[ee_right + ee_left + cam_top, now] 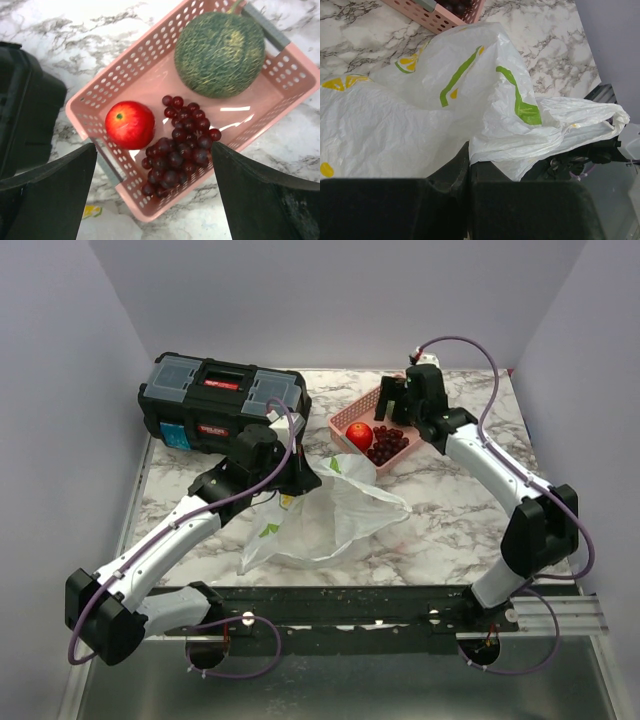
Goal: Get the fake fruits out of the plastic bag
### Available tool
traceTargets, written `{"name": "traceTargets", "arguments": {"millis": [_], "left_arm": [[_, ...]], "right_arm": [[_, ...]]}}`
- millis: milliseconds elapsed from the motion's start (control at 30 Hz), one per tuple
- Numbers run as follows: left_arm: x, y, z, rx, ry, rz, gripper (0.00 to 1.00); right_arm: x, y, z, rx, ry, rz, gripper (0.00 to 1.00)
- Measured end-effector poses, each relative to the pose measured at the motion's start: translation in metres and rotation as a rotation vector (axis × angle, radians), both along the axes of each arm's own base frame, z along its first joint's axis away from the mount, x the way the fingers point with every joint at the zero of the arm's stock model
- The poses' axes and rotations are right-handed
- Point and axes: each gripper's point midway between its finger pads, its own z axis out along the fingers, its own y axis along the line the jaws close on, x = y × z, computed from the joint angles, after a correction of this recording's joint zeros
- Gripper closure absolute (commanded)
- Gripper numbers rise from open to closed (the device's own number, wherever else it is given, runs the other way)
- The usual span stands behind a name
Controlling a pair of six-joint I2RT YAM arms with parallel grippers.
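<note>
Crinkly plastic bag (470, 100) is creasing in my clamped left gripper (469, 165); my right gripper (154, 147) is hovering agape over glossy apple (130, 124), grapes (182, 150), melon (220, 47).

plastic bag (485, 100): thin, crinkly | apple (130, 124): glossy | melon (220, 47): matt, rough

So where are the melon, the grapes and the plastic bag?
melon (220, 47): right wrist view, middle of its green rind.
grapes (181, 150): right wrist view, centre of the bunch.
plastic bag (330, 520): top external view, its crumpled middle.
</note>
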Motion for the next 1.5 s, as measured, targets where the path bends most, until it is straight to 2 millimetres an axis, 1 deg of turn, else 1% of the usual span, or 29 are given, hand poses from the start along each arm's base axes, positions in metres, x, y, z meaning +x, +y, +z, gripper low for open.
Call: {"name": "traceTargets", "arguments": {"millis": [67,133,233,300,333,400,467,500,533,600,667,733,767,800,867,1000,1133,1200,1233,1333,1400,1433,1500], "left_arm": [[-0.002,-0.001,0.000,-0.008,0.010,-0.003,1.00],[-0.003,-0.001,0.001,-0.013,0.015,-0.004,1.00],[-0.005,0.000,0.002,-0.016,0.020,-0.002,1.00],[-0.005,0.000,0.001,-0.010,0.029,-0.002,1.00],[-0.005,0.000,0.001,-0.007,0.032,-0.002,0.98],[-0.003,-0.002,0.005,-0.001,0.034,-0.003,0.88],[0.000,-0.003,0.010,0.003,0.029,-0.007,0.73],[0.002,-0.004,0.014,0.006,0.023,-0.009,0.67],[0.004,-0.005,0.020,0.004,0.008,-0.012,0.61],[0.006,-0.005,0.028,0.005,-0.013,-0.011,0.50],[0.009,-0.002,0.040,0.012,-0.045,-0.004,0.30],[0.012,0.001,0.050,0.021,-0.078,0.009,0.16],[0.013,0.006,0.058,0.029,-0.106,0.020,0.11],[0.014,0.008,0.061,0.035,-0.119,0.028,0.07],[0.013,0.018,0.073,0.054,-0.163,0.054,0.03],[0.008,0.045,0.106,0.070,-0.275,0.132,0.01],[-0.013,0.079,0.157,0.003,-0.434,0.216,0.01],[-0.022,0.091,0.175,-0.033,-0.491,0.242,0.01],[-0.030,0.099,0.190,-0.067,-0.536,0.263,0.01],[-0.049,0.119,0.223,-0.154,-0.640,0.304,0.01],[-0.057,0.126,0.236,-0.190,-0.682,0.319,0.01],[-0.064,0.132,0.247,-0.225,-0.720,0.329,0.01],[-0.072,0.139,0.258,-0.263,-0.763,0.340,0.01]], "right_arm": [[-0.003,0.006,0.000,0.031,0.009,0.025,0.02],[-0.015,0.008,-0.003,0.065,0.016,0.042,0.02],[-0.050,0.000,-0.013,0.102,0.044,0.051,0.02],[-0.072,-0.006,-0.014,0.130,0.045,0.052,0.02],[-0.083,-0.010,-0.013,0.143,0.041,0.051,0.02],[-0.103,-0.018,-0.006,0.167,0.016,0.047,0.01],[-0.119,-0.025,0.006,0.189,-0.024,0.042,0.01],[-0.127,-0.031,0.008,0.193,-0.036,0.029,0.01],[-0.131,-0.033,0.019,0.206,-0.068,0.031,0.01],[-0.142,-0.041,0.034,0.218,-0.116,0.019,0.01],[-0.153,-0.049,0.047,0.228,-0.159,0.005,0.01],[-0.162,-0.055,0.058,0.238,-0.193,-0.001,0.01],[-0.166,-0.058,0.063,0.243,-0.209,-0.005,0.01],[-0.172,-0.061,0.069,0.250,-0.228,-0.007,0.01],[-0.181,-0.066,0.078,0.262,-0.251,-0.011,0.01],[-0.197,-0.074,0.099,0.288,-0.298,-0.017,0.01],[-0.213,-0.084,0.121,0.310,-0.352,-0.028,0.00],[-0.221,-0.090,0.134,0.320,-0.383,-0.036,0.00],[-0.226,-0.093,0.141,0.327,-0.402,-0.039,0.00],[-0.239,-0.101,0.159,0.344,-0.450,-0.050,0.00],[-0.248,-0.107,0.168,0.356,-0.480,-0.057,0.00],[-0.253,-0.110,0.173,0.362,-0.497,-0.061,0.00],[-0.262,-0.117,0.183,0.374,-0.531,-0.073,0.00]]}}
